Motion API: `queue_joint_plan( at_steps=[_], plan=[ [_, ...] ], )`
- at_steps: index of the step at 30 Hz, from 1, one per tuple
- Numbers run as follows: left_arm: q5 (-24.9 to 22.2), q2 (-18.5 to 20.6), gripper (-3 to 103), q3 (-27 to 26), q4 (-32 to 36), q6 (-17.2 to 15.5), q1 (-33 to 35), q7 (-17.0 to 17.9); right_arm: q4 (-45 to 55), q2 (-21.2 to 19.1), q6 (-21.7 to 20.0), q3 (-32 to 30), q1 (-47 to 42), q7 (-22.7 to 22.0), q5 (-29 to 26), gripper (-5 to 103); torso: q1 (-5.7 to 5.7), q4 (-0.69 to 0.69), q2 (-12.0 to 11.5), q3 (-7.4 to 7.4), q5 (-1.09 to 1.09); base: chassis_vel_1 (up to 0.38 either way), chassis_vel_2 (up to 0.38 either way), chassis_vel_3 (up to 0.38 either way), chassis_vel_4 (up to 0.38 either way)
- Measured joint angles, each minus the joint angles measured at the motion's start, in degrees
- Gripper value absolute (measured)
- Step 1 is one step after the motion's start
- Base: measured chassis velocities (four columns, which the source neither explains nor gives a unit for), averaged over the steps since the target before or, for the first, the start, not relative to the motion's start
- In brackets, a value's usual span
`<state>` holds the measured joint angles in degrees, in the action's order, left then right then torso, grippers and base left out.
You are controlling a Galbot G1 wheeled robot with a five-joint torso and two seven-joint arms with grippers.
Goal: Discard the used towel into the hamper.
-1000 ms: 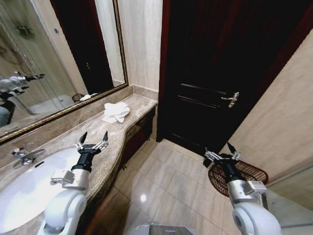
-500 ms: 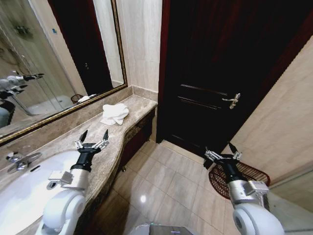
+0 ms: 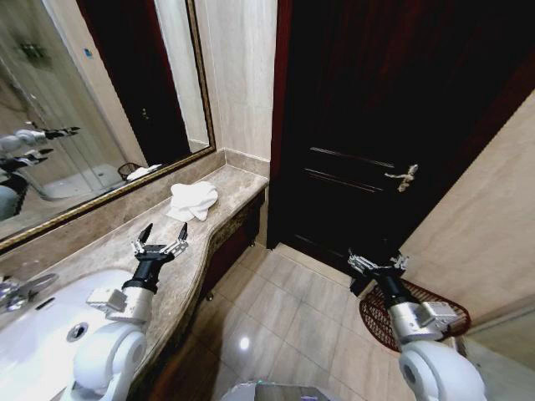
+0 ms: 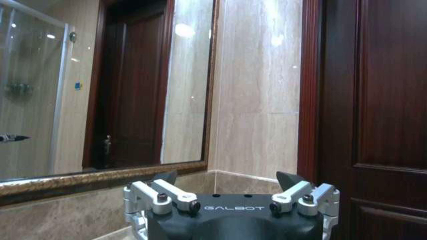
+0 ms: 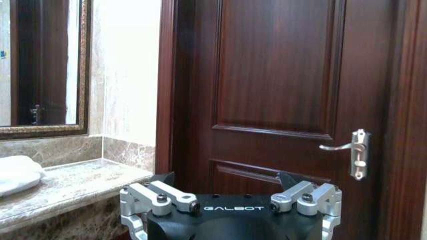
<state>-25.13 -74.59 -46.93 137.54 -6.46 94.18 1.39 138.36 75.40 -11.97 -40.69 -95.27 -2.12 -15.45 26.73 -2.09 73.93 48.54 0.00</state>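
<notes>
A crumpled white towel [image 3: 192,201] lies on the marble counter [image 3: 226,188] near its far end, below the mirror; the right wrist view catches it as the towel [image 5: 17,174]. My left gripper [image 3: 164,236] hovers open over the counter, well short of the towel, and appears again as the left gripper [image 4: 227,179]. My right gripper [image 3: 374,260] is open above the floor, just left of the hamper [image 3: 435,305], a dark reddish-brown wire basket standing by the right wall; in its own wrist view the right gripper [image 5: 227,179] holds nothing.
A dark wooden door [image 3: 368,125] with a metal handle [image 3: 403,177] stands straight ahead. A white sink [image 3: 42,334] is set into the near counter. A framed mirror [image 3: 92,109] runs along the left wall. Glossy tiled floor [image 3: 276,317] lies between counter and hamper.
The whole head view has shifted, so the camera has moved: sink and faucet slide toward the lower left, door and hamper sit slightly further right. Both arms keep the same pose.
</notes>
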Motion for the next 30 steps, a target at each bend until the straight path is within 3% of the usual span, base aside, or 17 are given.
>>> queue_joint_plan(
  at_steps=[20, 30],
  plan=[
    [3.3, -2.4, 100, 0.6, 2.6, -2.5, 0.9, 0.3, 0.2, -0.8, 1.9, -0.4, -1.2, 0.1, -1.4, 100, 0.07, 0.01, 0.0, 0.02, 0.01, -0.15, 0.145, 0.152, -0.147],
    [-0.8, 2.3, 100, -0.8, -3.0, -7.5, -5.5, 3.9, -1.5, -2.3, 3.0, -1.3, -1.2, 0.0, -3.0, 100, -0.03, 0.0, 0.0, -0.01, -0.01, 0.014, -0.003, -0.011, 0.011]
  ],
)
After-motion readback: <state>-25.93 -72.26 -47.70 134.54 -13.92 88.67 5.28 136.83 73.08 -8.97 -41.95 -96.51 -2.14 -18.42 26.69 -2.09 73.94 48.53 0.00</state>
